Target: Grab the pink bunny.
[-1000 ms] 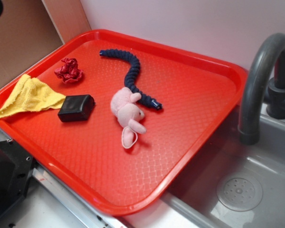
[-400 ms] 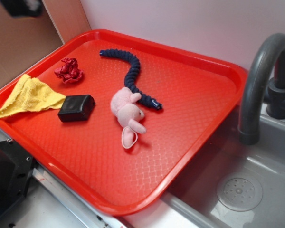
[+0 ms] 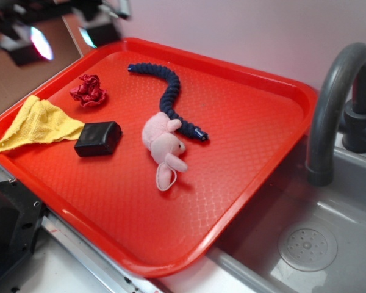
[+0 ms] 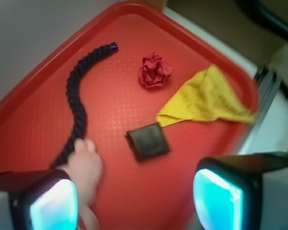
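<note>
So the pink bunny (image 3: 163,145) is lying roughly mid-tray on the red tray (image 3: 244,177), ears pointing toward the near edge, and nothing is holding it yet. The gripper (image 3: 58,27) is way up in the top-left corner of the exterior view, blurry, well apart from the bunny and up above the tray's far corner. From the wrist view its two fingers (image 4: 48,203) are spread wide with nothing between them, and the bunny (image 4: 84,167) only pokes in at the bottom left, partly behind the left finger. My guess is this is the approach stage, hardly any of the task done. Stuff that could bite: the navy blue rope (image 3: 169,97) has its end touching or just beside the bunny's back end, so if the gripper drops on that side it might pinch rope along with plush, or just the rope. The black box (image 3: 97,138) sits near the bunny on the other side, so a wide-spread finger could land on it or shove it. Also plush is squishy and floppy; grabbing an ear instead of the body probably means it dangles or slips out. The red scrunchie (image 3: 89,90) and yellow cloth (image 3: 36,125) look far enough off to not matter.
</note>
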{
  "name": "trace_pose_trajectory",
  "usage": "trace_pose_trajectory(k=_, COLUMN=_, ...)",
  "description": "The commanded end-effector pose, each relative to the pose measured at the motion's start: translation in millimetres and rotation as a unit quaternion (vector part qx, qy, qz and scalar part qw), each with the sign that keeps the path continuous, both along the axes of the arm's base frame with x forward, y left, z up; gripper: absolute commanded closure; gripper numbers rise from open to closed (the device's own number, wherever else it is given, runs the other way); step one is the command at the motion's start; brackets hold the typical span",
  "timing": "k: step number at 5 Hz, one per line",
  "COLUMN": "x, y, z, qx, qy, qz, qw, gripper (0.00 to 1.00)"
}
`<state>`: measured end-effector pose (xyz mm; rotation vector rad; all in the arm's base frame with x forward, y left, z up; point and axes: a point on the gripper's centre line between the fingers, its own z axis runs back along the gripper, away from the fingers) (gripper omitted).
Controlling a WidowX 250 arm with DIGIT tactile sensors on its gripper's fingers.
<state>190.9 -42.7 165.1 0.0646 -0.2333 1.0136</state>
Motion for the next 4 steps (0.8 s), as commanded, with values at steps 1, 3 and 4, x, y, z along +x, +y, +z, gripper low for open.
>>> trace_pose_trajectory(k=1, x=31.0, y=0.7, z=-35.9, qx=-0.016, qy=-0.009, qz=0.07, qw=0.997, gripper=0.0)
trace_pose_trajectory(k=3, x=42.1, y=-16.7, z=-72.1, qx=-0.034, qy=-0.005, qz=0.022, qw=0.999, gripper=0.0)
trace_pose_trajectory(k=4, x=45.9, y=-27.1, z=-86.0, qx=-0.038, qy=-0.009, qz=-0.002, qw=0.999, gripper=0.0)
